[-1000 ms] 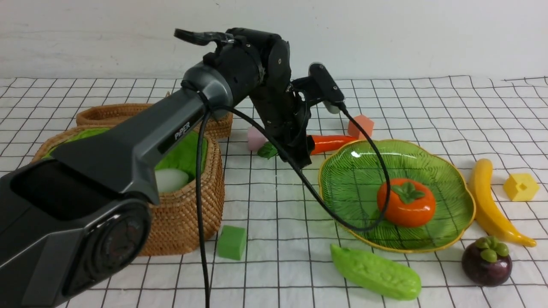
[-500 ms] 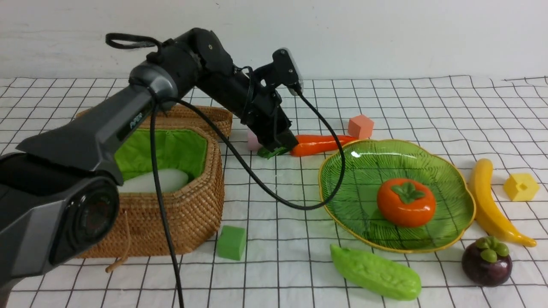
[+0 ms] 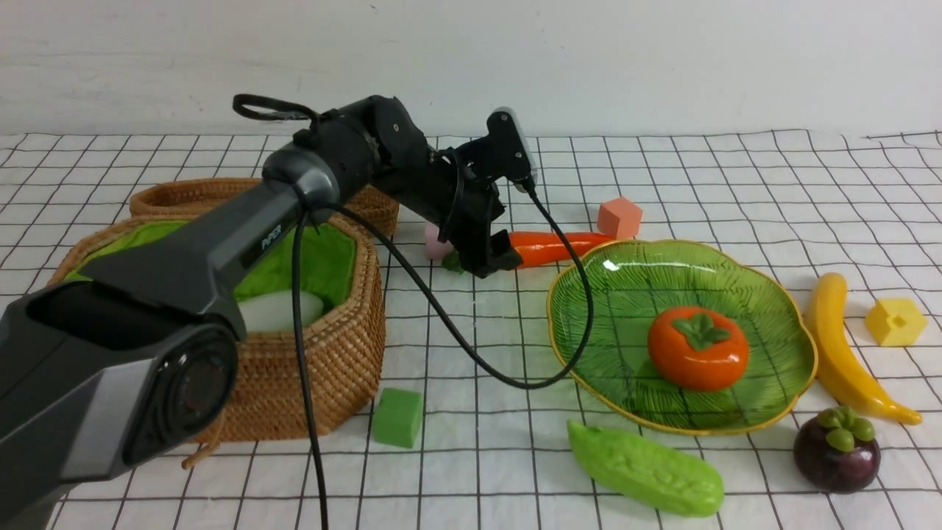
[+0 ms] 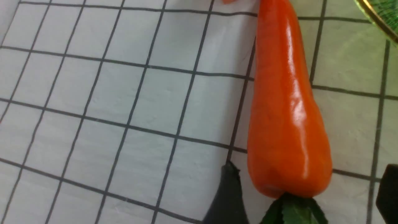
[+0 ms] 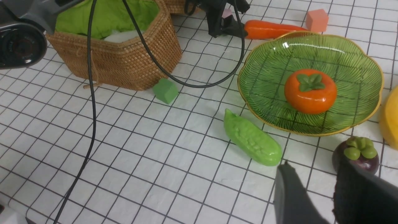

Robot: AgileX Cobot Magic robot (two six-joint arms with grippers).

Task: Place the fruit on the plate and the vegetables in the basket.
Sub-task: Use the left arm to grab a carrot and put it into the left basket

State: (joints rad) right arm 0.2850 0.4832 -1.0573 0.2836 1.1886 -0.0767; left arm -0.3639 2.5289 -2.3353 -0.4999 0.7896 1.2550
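The left end effector [image 3: 491, 259] hangs low with its jaws wide open around the fat leafy end of the carrot [image 3: 563, 246], holding nothing yet, so it can pinch the carrot, lying on the bench [image 3: 471, 456] just behind the plate [image 3: 625, 294], and carry it to the basket [image 3: 346, 346].

Three fruits: persimmon [image 3: 698, 347] on the one plate [image 3: 611, 309], banana [image 3: 831, 346] and mangosteen [image 3: 835, 453] beside it. Three vegetables in view: carrot [image 3: 559, 246], gourd [image 3: 646, 477], radish [image 3: 280, 311]. Four foam cubes: green [image 3: 398, 417], salmon [image 3: 620, 217], yellow [image 3: 895, 322], pink [image 3: 436, 243]. One basket [image 3: 331, 368], one lid [image 3: 191, 195]
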